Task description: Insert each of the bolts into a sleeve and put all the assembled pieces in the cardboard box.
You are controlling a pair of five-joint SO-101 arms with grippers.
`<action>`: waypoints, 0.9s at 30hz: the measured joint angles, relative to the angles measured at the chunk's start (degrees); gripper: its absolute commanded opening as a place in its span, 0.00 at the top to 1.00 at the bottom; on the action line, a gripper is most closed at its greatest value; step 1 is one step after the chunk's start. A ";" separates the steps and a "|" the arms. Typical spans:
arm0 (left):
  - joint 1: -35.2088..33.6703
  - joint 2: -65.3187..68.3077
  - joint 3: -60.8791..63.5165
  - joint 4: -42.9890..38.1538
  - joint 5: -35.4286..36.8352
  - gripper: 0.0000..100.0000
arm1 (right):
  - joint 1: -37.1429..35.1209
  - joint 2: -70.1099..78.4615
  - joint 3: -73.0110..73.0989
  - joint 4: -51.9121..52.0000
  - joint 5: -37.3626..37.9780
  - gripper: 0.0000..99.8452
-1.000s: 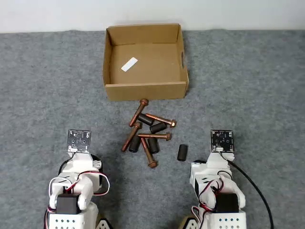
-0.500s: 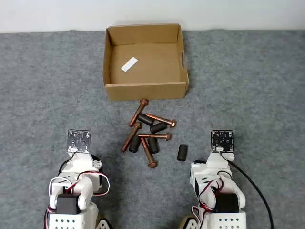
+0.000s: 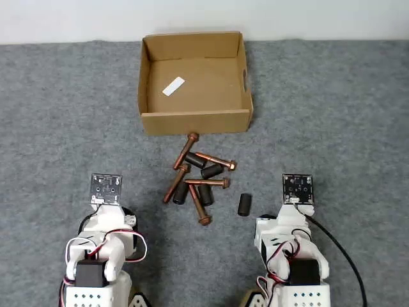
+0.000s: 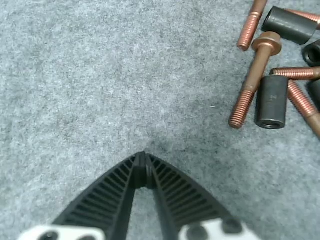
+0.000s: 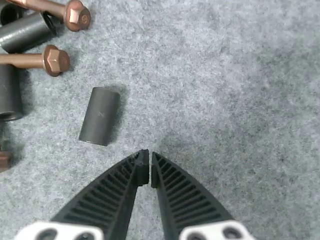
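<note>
At the lower left of the high view stands the left arm (image 3: 102, 256). Its left gripper (image 4: 144, 161) has its tips pressed together on nothing, over the grey mat (image 4: 100, 75).

In the middle of the frame lie the bolts (image 3: 184, 153) and the sleeves (image 3: 211, 171), heaped just below the cardboard box (image 3: 195, 121) at upper centre. No bolt or sleeve lies in the box. One lone sleeve (image 3: 245, 204) lies apart, to the right of the heap.

We judge the bolts stiff, dense and apt to roll. Their threaded shanks should grip better than the smooth sleeves, which we would pinch across the middle of the barrel.

At the lower right, the right gripper (image 5: 149, 161) is all but closed, with a hairline gap and nothing held, near the lone sleeve.

The heap overlaps itself, so we cannot count the sleeves for certain, and the wrist views cut several pieces off at their edges.
</note>
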 measured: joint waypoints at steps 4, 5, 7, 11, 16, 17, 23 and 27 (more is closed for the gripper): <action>0.00 0.00 0.00 0.00 0.00 1.00 | -3.96 0.00 0.00 0.44 0.00 0.99; 0.00 0.00 0.00 0.00 0.00 1.00 | -4.48 0.00 0.00 0.70 0.00 0.99; 0.00 0.00 0.00 0.00 0.00 1.00 | -4.22 0.00 -0.09 0.97 0.00 0.99; 0.00 0.00 0.00 0.00 0.00 1.00 | -0.18 -0.35 -5.01 -0.18 0.00 0.99; 0.00 0.00 0.00 0.00 0.00 1.00 | -0.09 -0.18 -15.38 -2.90 1.49 0.99; 0.00 0.00 0.00 0.00 0.00 1.00 | -0.44 -0.26 -17.41 -2.90 1.67 0.99; 0.00 0.00 0.00 0.00 0.00 1.00 | -4.22 12.40 -32.88 1.32 2.02 0.99; 0.00 0.00 0.00 0.00 0.00 1.00 | -4.40 29.36 -47.47 7.38 5.10 0.99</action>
